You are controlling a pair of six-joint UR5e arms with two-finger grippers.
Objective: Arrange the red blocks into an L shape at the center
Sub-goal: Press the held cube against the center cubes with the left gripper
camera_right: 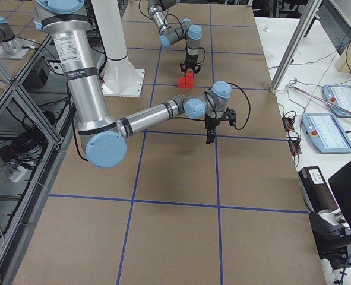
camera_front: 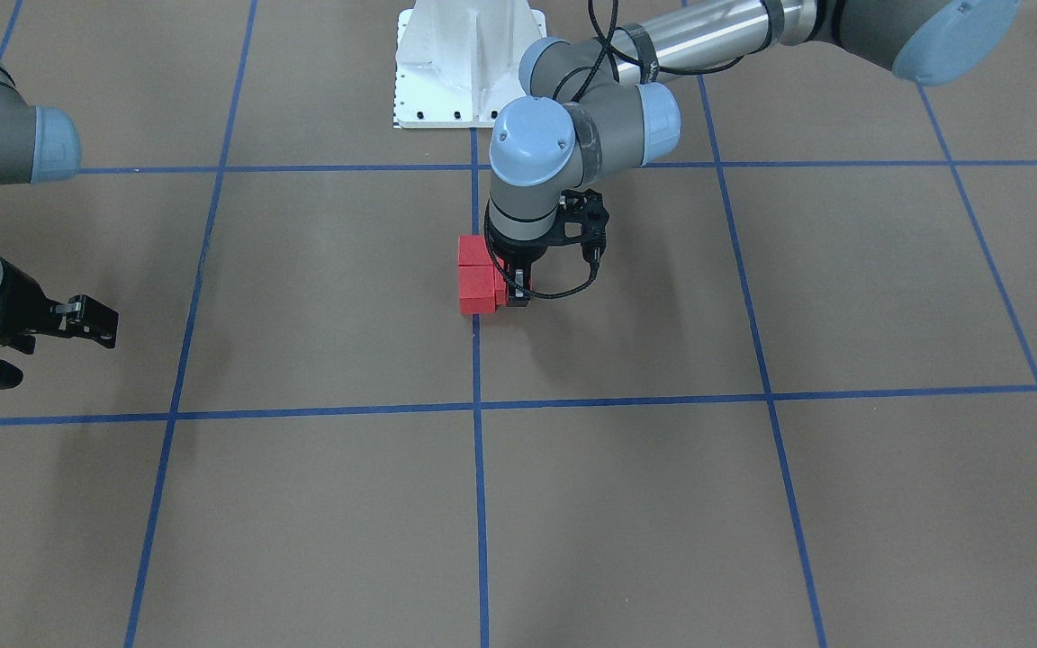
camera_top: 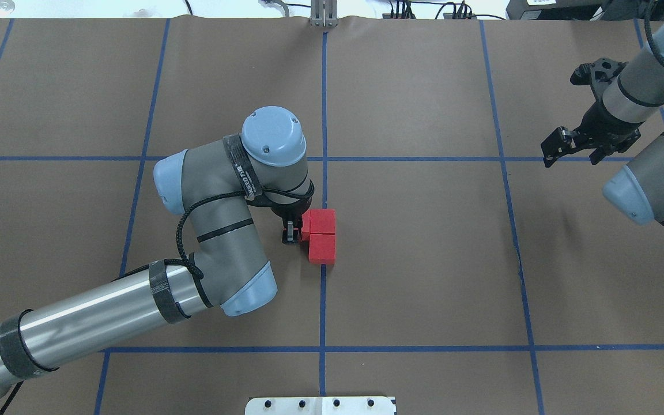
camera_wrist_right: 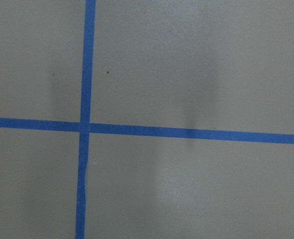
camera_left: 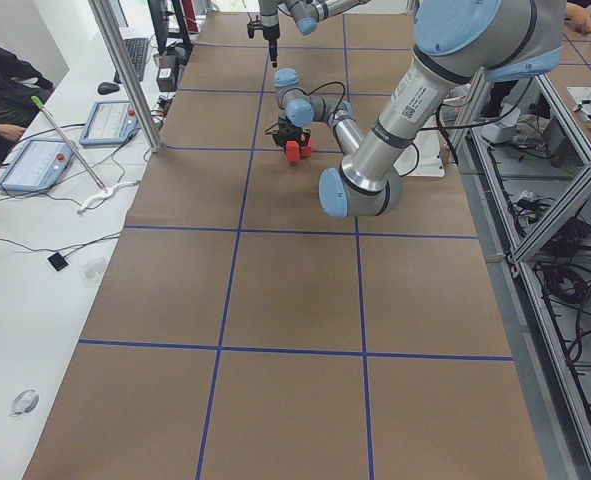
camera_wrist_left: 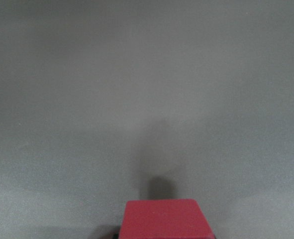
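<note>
Red block [camera_wrist_left: 161, 219] clamped in left gripper [camera_top: 298, 228], set touching left side of two red blocks [camera_top: 322, 242] laid on center line [camera_top: 324, 115], right gripper [camera_top: 577, 153] held splayed open, well apart at right

Left arm [camera_top: 107, 311] reaches to mid-counter with the elbow folded and the wrist vertical. Left claw [camera_top: 294, 230] points straight down, fingers low at the counter and set against a red block [camera_top: 305, 226]; can't tell if it's clamped. Right arm [camera_top: 655, 173] is well off to its own side, right claw [camera_top: 571, 155] above the counter with jaws apart.
</note>
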